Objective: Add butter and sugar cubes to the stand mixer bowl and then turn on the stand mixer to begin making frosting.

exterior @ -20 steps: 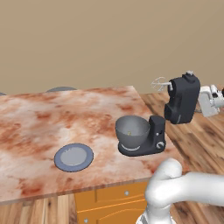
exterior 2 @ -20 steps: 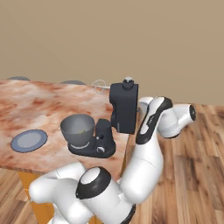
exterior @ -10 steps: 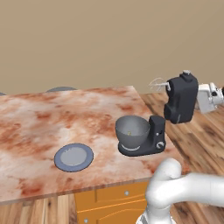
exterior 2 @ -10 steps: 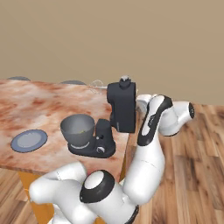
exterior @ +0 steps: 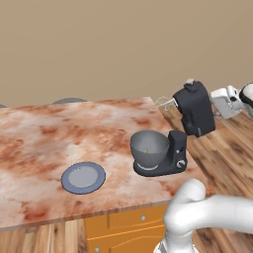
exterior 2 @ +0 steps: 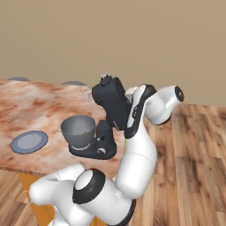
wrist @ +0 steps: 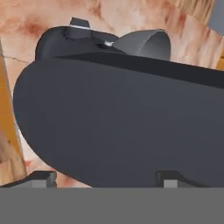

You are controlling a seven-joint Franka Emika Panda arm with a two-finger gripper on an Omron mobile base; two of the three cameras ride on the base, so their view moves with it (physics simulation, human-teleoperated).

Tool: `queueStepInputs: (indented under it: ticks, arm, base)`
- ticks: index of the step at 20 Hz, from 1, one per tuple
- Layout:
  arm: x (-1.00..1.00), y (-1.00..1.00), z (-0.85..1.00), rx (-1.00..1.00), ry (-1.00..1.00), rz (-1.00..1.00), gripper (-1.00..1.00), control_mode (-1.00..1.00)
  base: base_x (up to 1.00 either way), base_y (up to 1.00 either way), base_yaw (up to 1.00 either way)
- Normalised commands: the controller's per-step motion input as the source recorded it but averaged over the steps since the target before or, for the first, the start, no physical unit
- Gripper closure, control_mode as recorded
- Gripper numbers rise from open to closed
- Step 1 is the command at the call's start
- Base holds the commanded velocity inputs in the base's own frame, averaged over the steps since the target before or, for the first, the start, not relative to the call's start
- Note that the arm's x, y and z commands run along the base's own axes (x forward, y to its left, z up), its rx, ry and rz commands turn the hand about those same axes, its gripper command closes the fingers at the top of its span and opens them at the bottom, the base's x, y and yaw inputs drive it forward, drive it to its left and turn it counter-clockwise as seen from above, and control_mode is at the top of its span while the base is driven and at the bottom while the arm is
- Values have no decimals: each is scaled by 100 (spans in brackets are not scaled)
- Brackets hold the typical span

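Gripper (exterior: pixel 217 101): at the rear of the tilted-up mixer head, off the worktop's right edge. In the hand view the two finger tips (wrist: pixel 40 178) stand wide apart at the bottom, the dark head bulking between and above them. Jaws parted; whether the pads press the head's sides cannot be told.

Stand mixer (exterior: pixel 193 107): charcoal head tipped back and raised, wire whisk (exterior: pixel 165 102) pointing out over the worktop, well clear of the bowl. Column with small knob (exterior: pixel 181 162) stands on the oval base near the worktop's right front corner.

Stand mixer bowl (exterior: pixel 149 148): grey, seated on the base just left of the column, mouth open upward. A small yellowish speck shows inside; contents otherwise too small to identify.

Plate (exterior: pixel 83 177): flat, blue-grey, well left of the mixer, nothing seen on it.

Worktop (exterior: pixel 44 138): reddish marble surface, orange cabinet fronts below.

Step in hand, judged: the loading stage looks done, given the bare plate; the head is being handled.

Next move, judged: bring the head down so the whisk drops into the bowl, then reach the knob on the column to start the mixer. The knob is small and calls for a careful approach.
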Motion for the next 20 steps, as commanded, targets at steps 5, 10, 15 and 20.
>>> queueStepInputs:
  ticks: [5,10,15,20]
  arm:
    - [-5,100,-11,-36,-1,0,-100,-100]
    - [-20,100,-66,-44,6,0,-100,-100]
    - [-35,100,-81,-39,11,0,-100,-100]
    - [-48,58,-57,-26,7,1,-100,-100]
  base:
    - [0,0,0]
    - [0,0,0]
    - [0,0,0]
    - [0,0,0]
